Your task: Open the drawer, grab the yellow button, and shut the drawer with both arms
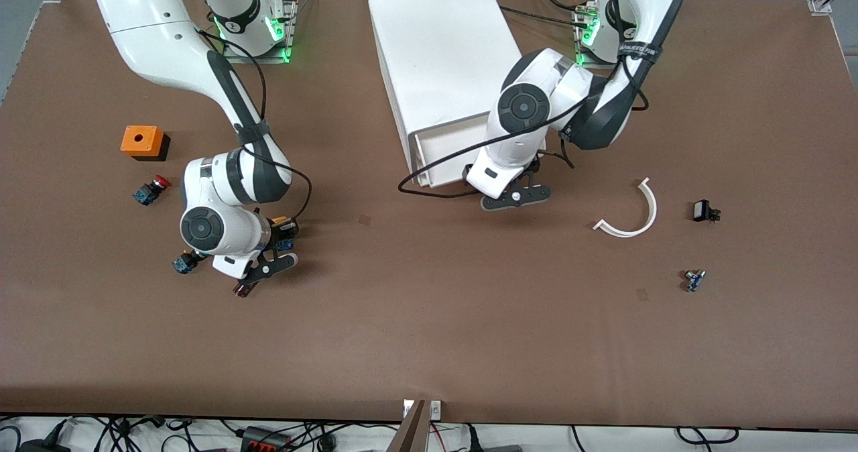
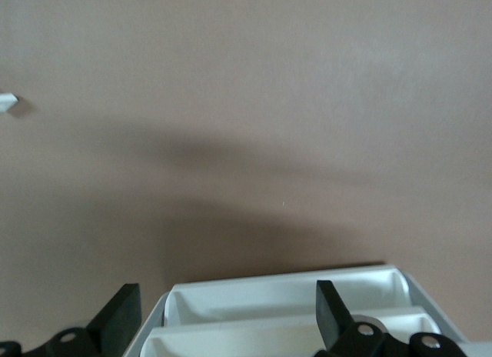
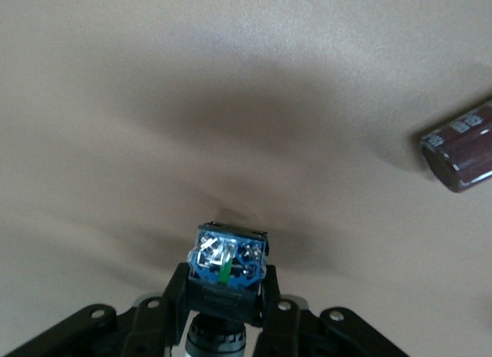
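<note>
The left claw (image 2: 223, 326), fingers spread apart, hung over the drawer (image 2: 284, 295), whose visible compartments showed nothing inside. Toward the right arm's end of the table (image 1: 429, 318), the right claw (image 3: 224, 299) gripped the button (image 3: 227, 268).

Bare table (image 1: 429, 318) nearer the camera — cabinet (image 1: 446, 70) mid-table, small parts toward either end.

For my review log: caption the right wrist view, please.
Right pincer shut on the button above the brown table, a dark red cylinder lying nearby.
</note>
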Robot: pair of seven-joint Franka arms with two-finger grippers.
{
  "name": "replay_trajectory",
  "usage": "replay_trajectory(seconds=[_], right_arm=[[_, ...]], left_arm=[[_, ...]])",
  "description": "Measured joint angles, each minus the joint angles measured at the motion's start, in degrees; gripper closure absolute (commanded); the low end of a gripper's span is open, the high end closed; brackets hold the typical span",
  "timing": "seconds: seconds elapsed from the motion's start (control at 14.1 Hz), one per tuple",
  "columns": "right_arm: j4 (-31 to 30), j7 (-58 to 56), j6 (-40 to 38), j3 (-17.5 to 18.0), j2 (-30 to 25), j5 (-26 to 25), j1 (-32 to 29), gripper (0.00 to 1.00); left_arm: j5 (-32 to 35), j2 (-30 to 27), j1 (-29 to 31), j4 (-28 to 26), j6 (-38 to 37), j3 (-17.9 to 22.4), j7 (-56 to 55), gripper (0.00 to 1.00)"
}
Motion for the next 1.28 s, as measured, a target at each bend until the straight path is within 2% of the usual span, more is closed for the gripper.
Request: replay_trajectory(seconds=[0.43, 0.64, 1.07, 1.28], right_arm=[[1.47, 0.24, -0.88, -0.02, -3.62, 0.02, -0.41, 0.0], [3.24, 2.15, -6.01, -0.06, -7.19, 0.02, -0.75, 0.0], [7.78, 3.55, -18.97, -1.93, -13.5, 0.02, -1.1, 0.0], [8.42, 3.64, -22.33, -4.51, -17.69, 0.02, -1.22, 0.0]], left_arm=[[-4.78, -3.54, 0.03, -3.81, -0.04, -1.03, -0.23, 0.0], [-8.3, -4.22, 0.04, -4.86, -0.04, -1.43, -0.24, 0.0], [-10.07, -5.63, 0.05, -7.22, -0.04, -3.41, -1.8, 0.0], [-11.22, -6.54, 0.09, -8.31, 0.01, -3.66, -2.0, 0.0]])
